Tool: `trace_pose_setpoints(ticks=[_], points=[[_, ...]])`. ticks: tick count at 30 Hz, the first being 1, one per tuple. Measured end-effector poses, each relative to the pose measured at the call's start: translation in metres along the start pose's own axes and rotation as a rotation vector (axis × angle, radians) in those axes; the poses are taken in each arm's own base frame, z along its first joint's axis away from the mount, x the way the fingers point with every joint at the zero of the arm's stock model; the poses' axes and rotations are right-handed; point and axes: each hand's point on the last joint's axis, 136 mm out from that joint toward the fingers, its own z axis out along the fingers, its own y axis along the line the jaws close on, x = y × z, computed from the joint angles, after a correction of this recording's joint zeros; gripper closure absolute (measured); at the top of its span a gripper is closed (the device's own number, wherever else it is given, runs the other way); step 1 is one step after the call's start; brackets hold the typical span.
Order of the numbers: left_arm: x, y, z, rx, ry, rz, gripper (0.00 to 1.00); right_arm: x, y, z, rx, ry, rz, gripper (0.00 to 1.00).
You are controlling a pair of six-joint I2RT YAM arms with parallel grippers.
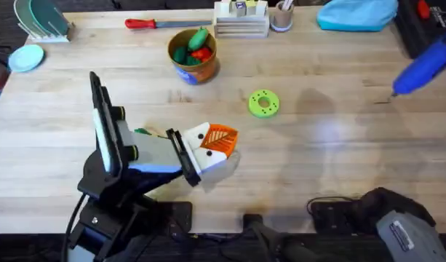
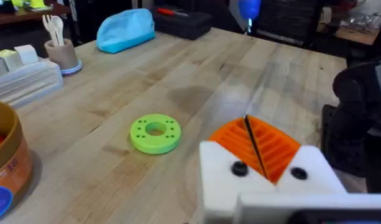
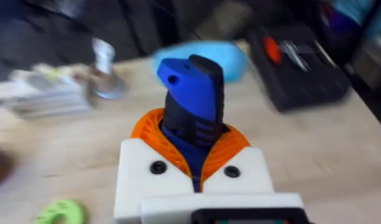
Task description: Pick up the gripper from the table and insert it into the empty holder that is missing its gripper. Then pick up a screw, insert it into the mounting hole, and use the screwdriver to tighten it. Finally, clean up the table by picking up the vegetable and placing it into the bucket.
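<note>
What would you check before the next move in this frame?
1. Right claw shut on the screwdriver: ok.
2. Screwdriver tip clear of the table: cannot tell.
3. Vegetable inside the bucket: ok.
4. Left claw shut, with nothing seen between its pads: ok.
5. Green ring disc lying apart from both claws: ok.

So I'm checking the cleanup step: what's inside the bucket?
The bucket holds a green toy vegetable on top, with a red one and more green beside it. Whatever lies beneath them is hidden.
</note>
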Motion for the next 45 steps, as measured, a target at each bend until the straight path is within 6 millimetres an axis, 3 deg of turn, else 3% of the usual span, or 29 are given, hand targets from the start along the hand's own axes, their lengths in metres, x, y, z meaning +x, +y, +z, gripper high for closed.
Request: trace_pose_setpoints(ticks=[5, 9, 18, 26, 35, 45], points=[[0.0, 0.0, 0.0, 0.0, 0.0, 0.0, 0.992, -0.038, 0.081, -0.034, -0.273, -0.177, -0.017, 0.985], [0.0, 0.0, 0.0, 0.0, 0.0, 0.0, 0.992, -0.05, 0.141, -0.059, -0.513, -0.241, -0.028, 0.985], [0.0, 0.0, 0.0, 0.0, 0.0, 0.0, 0.992, -0.058, 0.253, -0.104, -0.886, -0.309, -0.048, 0.985], [0.0, 0.0, 0.0, 0.0, 0.0, 0.0, 0.992, -0.03, 0.343, -0.144, -1.127, -0.336, -0.188, 0.985], [0.0, 0.0, 0.0, 0.0, 0.0, 0.0, 0.992, -0.012, 0.395, -0.173, -1.267, -0.381, -0.213, 0.985], [0.0, 0.0, 0.0, 0.0, 0.0, 0.0, 0.992, 0.009, 0.405, -0.182, -1.312, -0.376, -0.216, 0.985]])
